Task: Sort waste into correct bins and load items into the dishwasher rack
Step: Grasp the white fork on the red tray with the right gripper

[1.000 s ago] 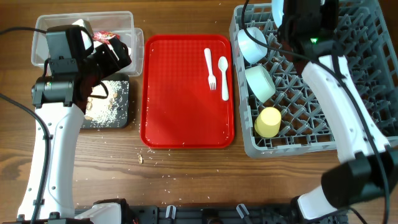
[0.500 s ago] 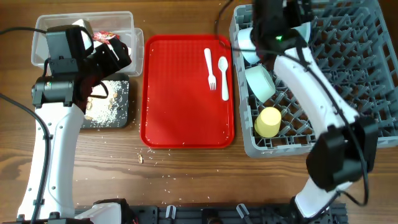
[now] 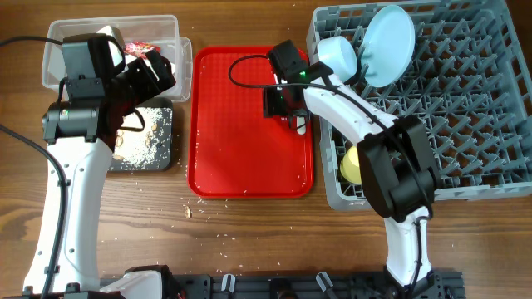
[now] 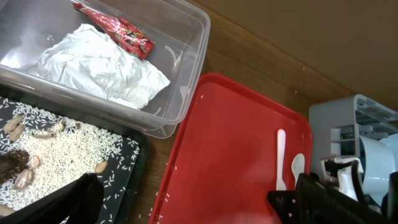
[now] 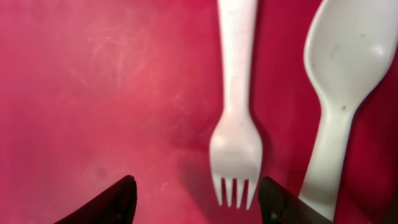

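Right hand (image 5: 196,183) now off rack (image 3: 465,124), over red tray (image 5: 93,93), fingers (image 5: 106,202) apart astride fork (image 5: 236,124).

1. Far left on the table: the tub (image 3: 166,25), with the wrapper (image 4: 118,28) and napkin (image 4: 99,62) inside it, wrapper behind napkin.
2. Just in front of the tub sits the shallow bin (image 3: 158,162), scraps (image 4: 25,171) in it.
3. In the middle is the serving tray (image 3: 241,141), with the rack (image 3: 465,124) to its right.
4. Fork (image 5: 236,112) and spoon (image 5: 348,74) lie side by side on the serving tray's far right part, fork on the left.
5. In the rack's far left corner is a bowl (image 3: 339,56), with the plate (image 3: 389,33) propped just right of it. The cup (image 3: 351,164) is at the near left.
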Controlling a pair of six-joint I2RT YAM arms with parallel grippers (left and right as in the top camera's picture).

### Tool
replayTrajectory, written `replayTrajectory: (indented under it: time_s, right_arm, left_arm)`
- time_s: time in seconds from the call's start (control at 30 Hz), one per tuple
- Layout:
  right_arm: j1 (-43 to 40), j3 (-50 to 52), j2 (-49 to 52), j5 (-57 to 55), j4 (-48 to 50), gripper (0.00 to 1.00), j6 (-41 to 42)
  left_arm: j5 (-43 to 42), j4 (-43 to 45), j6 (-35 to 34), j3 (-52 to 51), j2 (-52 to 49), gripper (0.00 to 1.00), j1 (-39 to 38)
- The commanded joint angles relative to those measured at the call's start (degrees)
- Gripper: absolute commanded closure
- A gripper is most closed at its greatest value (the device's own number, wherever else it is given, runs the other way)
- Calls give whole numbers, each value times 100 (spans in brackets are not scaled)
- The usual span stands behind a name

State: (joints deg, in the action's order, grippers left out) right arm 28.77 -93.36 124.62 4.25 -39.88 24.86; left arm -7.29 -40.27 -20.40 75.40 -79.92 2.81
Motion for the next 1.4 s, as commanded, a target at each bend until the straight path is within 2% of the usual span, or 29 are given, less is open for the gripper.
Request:
replayTrajectory:
  time_s: [0.0,0.1,0.17,0.23,0.27,0.7,0.83,1.0,1.1,1.23,1.27,1.37]
  right_arm:
    - [-24,11,262,-188,98,36,267]
    - [-24,11,378,-295,214,36,356]
    - [-24,9,442,-315,260,39,365]
    - [-24,9,442,-313,278,59,365]
    - [-24,11,442,-291,284,62,365]
    - [-35,-136,72,-15,-173,65,-85]
    - [-35,-103,79,-529,345,66,105]
    - [-35,-101,400,-820,496,75,236]
    - [-33,-101,560,-284,398,84,256]
    - [-24,-101,568,-92,-24,86,402]
    - [-24,-101,568,42,-26,94,404]
    - [-24,-105,568,192,-94,93,402]
  left_arm:
    - [35,15,68,70,31,0,20]
    - [35,15,68,70,31,0,20]
    - [35,15,68,70,31,0,20]
    - [35,15,68,70,31,0,20]
    - [35,15,68,70,31,0,20]
    - [35,15,68,70,31,0,20]
    - [35,15,68,70,31,0,20]
    - [35,15,68,70,31,0,20]
    - [35,15,68,70,31,0,20]
    - [35,15,68,70,31,0,20]
    - [35,15,68,70,31,0,20]
    - [35,15,68,70,31,0,20]
